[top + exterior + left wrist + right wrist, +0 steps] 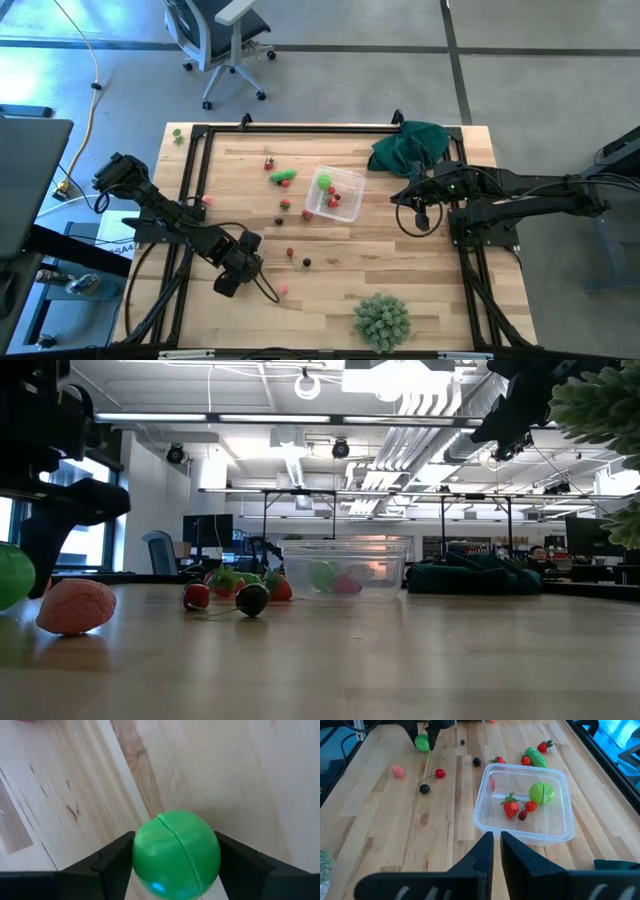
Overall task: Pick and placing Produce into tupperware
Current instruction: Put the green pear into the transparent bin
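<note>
Near the table's front-left, your left gripper (176,870) clamps a smooth green plastic ball (176,854); it could squirt out if squeezed off-centre. The clear square tupperware (485,805) sits mid-table, well apart. Your right gripper (496,851) waits beside it, fingers nearly together, holding nothing.

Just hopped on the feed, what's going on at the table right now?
The left gripper has its jaws shut on a green ball of produce, near the table's front left. The tupperware sits mid-table and already holds a strawberry, a green piece and small red bits. More produce lies loose on the wood. The right gripper waits beside the tupperware, jaws nearly shut and empty.
</note>
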Robot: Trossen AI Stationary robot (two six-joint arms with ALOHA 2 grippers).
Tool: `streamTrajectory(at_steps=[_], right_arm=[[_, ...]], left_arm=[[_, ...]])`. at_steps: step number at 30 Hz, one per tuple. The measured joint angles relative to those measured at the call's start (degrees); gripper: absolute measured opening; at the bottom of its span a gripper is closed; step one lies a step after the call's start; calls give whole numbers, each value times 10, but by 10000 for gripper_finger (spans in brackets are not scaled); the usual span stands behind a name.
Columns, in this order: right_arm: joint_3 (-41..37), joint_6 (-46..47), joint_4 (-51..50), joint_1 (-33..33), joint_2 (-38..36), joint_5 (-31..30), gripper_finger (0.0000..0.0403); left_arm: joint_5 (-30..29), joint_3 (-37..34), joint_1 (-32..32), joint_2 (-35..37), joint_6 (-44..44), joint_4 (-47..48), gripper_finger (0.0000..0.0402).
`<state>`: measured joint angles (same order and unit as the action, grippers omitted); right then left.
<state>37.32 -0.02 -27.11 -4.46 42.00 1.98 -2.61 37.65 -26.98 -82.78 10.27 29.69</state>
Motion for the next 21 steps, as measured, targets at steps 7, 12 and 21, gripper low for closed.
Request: streamTrajectory(at_steps=[7,12,21], right_arm=[[0,0,0,0,0,0,24],[0,0,0,0,0,0,24],[0,0,0,0,0,0,24]], left_arm=[[-32,10,0,0,-65,0,221],[-78,32,0,0,-91,2,231],[-261,127,3,0,-206,5,224]])
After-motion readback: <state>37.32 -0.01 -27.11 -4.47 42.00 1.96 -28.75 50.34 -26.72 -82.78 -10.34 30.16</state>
